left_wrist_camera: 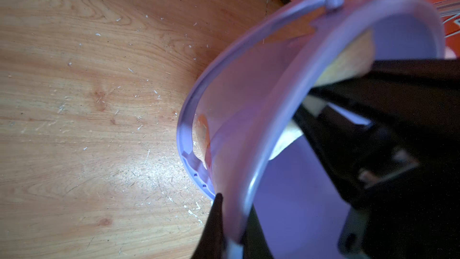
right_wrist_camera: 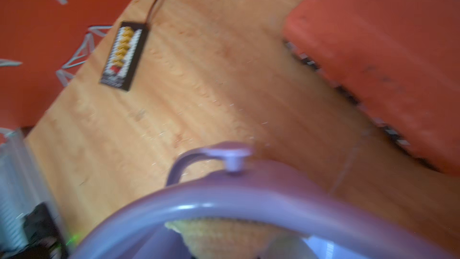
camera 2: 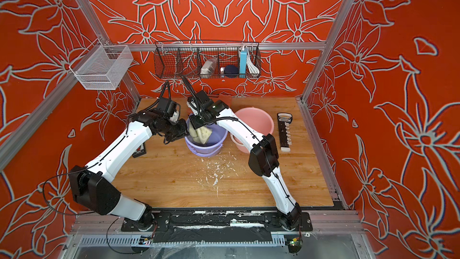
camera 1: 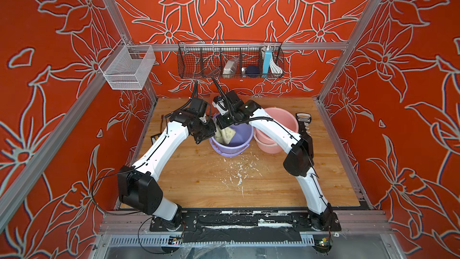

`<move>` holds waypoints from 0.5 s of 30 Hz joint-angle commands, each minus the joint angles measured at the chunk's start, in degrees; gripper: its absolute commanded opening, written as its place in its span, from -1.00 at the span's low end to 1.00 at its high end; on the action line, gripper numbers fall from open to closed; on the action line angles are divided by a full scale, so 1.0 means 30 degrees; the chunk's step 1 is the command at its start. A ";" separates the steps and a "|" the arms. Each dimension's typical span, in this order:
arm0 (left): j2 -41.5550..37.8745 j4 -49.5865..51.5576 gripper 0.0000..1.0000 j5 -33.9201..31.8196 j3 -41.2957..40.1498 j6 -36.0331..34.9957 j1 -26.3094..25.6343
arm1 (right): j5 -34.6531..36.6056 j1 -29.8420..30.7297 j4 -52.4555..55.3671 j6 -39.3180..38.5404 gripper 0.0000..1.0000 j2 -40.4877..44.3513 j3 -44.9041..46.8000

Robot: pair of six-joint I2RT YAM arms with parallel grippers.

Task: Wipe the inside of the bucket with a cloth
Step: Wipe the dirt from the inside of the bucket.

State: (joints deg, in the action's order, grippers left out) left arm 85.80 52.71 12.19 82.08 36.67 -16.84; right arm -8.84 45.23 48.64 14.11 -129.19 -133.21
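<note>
— Cloth [camera 1: 227,134] first: where do we have it?

— Inside the lilac bucket [camera 1: 231,150]. In both top views it hangs bunched from our right jaws, which are pressed together on its upper end. It drapes down the inner wall on our left side. The fingertips themselves are hidden under the wrist.

— Then near to far. What lies closest?

— White scraps [camera 1: 237,174], scattered over the bare wood of the bench [camera 1: 199,190] in front of the bucket.

— And our left jaws?

— They are pinching the lilac bucket's rim on our left. In the left wrist view we see one finger [left_wrist_camera: 212,222] outside the wall and the other inside it.

— What sits beside that bucket?

— A pink bucket [camera 1: 286,118], just to our right. We cannot tell whether the two touch. Beyond it a black-and-white connector strip [camera 2: 284,130] lies flat near the bench's right edge. A small black board [right_wrist_camera: 123,56] lies by the left edge.

— Farthest back?

— A black wire basket [camera 1: 194,63] hangs on the back rail, with a few items in its right-hand compartments. A white mesh basket [camera 1: 127,68] hangs at the left corner.
</note>
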 commanded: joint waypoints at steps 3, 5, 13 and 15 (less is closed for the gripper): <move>-0.0712 0.0532 -1.00 -0.2557 0.0672 -0.0185 -0.0187 | 0.7494 -0.0595 0.3418 -0.0773 -1.00 -0.1475 -0.3094; -0.0742 0.0367 -1.00 -0.3117 0.0774 0.0011 -0.0181 | 0.8372 -0.0720 0.4649 -0.1074 -1.00 -0.1700 -0.3409; -0.0354 -0.0439 -1.00 -0.4403 0.1142 0.0377 -0.0164 | 0.9318 -0.0664 0.6241 -0.1234 -1.00 0.0722 0.1298; -0.0248 -0.0511 -1.00 -0.4484 0.1359 0.0304 -0.0158 | 0.9118 -0.0584 0.6043 -0.0929 -1.00 0.1830 0.3131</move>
State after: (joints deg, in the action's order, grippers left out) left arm 85.86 51.64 1.85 83.77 37.43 -17.63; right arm 13.63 44.25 61.82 11.09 -128.51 -128.27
